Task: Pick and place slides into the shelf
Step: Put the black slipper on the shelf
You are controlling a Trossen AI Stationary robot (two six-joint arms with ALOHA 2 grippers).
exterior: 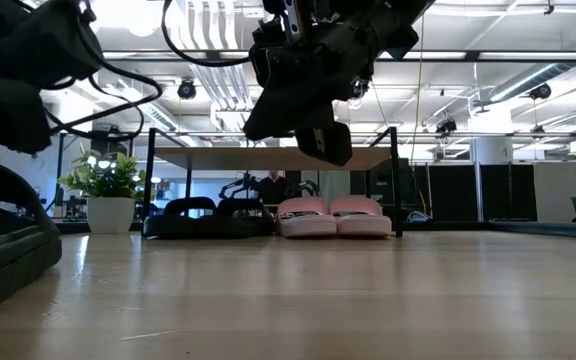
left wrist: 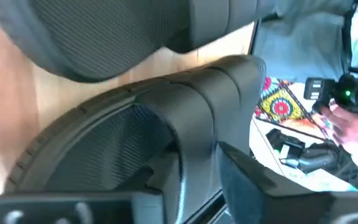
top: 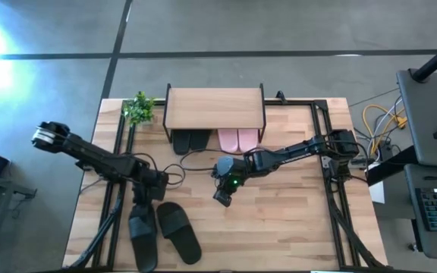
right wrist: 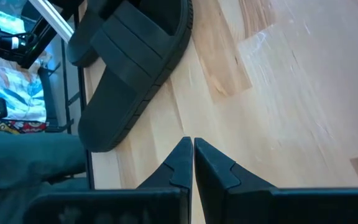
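I read my left gripper [top: 144,206] as the nearer one: it sits right over the nearer-edge black slide [top: 143,231] at the worktop's [top: 279,220] near left corner. In the left wrist view that slide's strap [left wrist: 185,106] fills the frame just ahead of the jaws, but I cannot tell whether they have closed on it. Its mate [top: 179,229] lies just beside it on the right, touching or nearly so. Both have their long axes running roughly away from the shelf [top: 215,108], the mate angled a little toward the middle of the worktop.

My right gripper [top: 224,195] hangs above the worktop's middle, between the shelf and this loose pair. The right wrist view shows its two fingers [right wrist: 185,163] pressed together with nothing between them, and a black slide [right wrist: 132,59] lying ahead on the bare wood.

Count: I see two black slides loose on the worktop, a black pair [top: 190,141] tucked under the shelf's left side and a pink pair [top: 238,139] beside it to the right. That makes six slides, four placed. One shelf, one small potted plant [top: 138,108] at its left end.

The coming move turns on lifting the left slide by its strap and carrying it toward the shelf.
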